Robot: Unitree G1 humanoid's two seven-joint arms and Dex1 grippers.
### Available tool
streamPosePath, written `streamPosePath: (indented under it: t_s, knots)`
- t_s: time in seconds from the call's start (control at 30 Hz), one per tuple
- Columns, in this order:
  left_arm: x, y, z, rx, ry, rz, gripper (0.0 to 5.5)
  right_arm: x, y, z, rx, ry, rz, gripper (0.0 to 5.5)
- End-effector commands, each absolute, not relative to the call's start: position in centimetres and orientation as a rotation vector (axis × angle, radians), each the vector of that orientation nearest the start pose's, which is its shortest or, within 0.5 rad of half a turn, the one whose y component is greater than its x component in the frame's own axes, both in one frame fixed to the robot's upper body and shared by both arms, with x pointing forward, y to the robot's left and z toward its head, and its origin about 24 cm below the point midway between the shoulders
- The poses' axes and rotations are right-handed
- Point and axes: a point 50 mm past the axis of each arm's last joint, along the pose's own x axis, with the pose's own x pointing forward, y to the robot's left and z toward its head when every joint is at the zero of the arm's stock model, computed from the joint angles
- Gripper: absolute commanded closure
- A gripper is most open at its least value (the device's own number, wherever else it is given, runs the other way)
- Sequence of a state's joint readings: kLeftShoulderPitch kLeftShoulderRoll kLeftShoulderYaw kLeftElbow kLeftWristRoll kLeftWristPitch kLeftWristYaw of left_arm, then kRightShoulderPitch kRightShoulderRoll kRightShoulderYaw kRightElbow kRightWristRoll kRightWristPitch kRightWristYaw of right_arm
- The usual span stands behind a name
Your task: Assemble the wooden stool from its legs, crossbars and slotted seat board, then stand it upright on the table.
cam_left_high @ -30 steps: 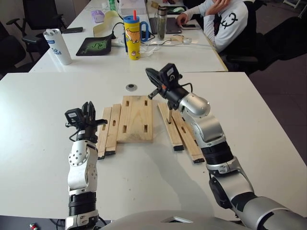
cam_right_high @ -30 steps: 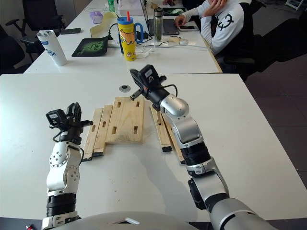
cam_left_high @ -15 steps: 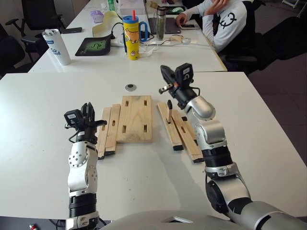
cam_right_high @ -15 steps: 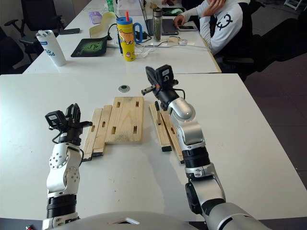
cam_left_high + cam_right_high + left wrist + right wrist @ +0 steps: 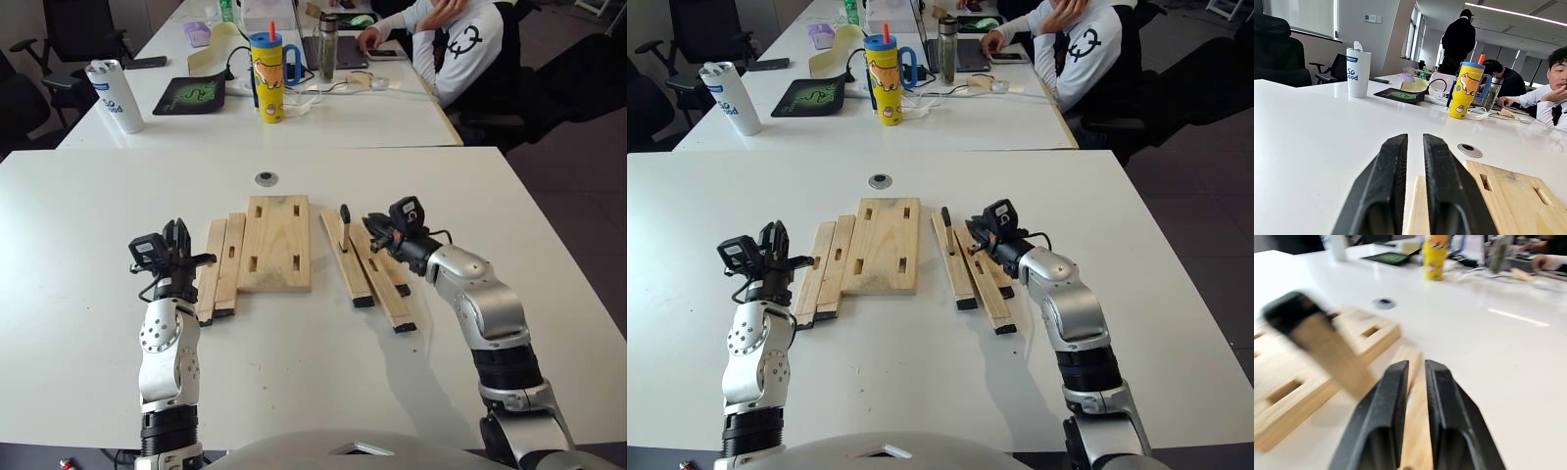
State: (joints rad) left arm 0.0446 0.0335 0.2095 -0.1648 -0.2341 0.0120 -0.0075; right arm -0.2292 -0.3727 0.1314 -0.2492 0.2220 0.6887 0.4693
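Right gripper [image 5: 1415, 367] moving low over the right boards [image 5: 382, 279], left gripper [image 5: 1414, 139] beside the left boards [image 5: 220, 264], jaws nearly pressed together.

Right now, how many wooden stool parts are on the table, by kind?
Slotted seat board: 1
Flat slats left of it: 2
Flat slats right of it: 3
Upright dark-tipped piece: 1
Total: 7
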Motion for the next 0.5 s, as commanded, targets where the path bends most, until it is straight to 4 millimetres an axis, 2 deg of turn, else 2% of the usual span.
streamPosePath:
  t_s: [0.03,0.23,0.4,0.5]
  knots:
    - [23.7,20.6,7.1,-0.179,-0.141,0.195,4.88,25.7,-13.3,8.5,-0.13,0.385,0.708,4.19]
    - [23.3,20.8,7.0,-0.175,-0.135,0.211,4.88,24.9,-13.6,7.8,-0.051,0.492,0.667,3.3]
    - [23.4,20.6,7.0,-0.178,-0.134,0.209,4.88,24.7,-12.9,7.2,0.021,0.596,0.646,2.57]
    - [23.3,20.6,7.1,-0.18,-0.134,0.211,4.88,24.5,-12.9,6.9,0.025,0.641,0.618,2.57]
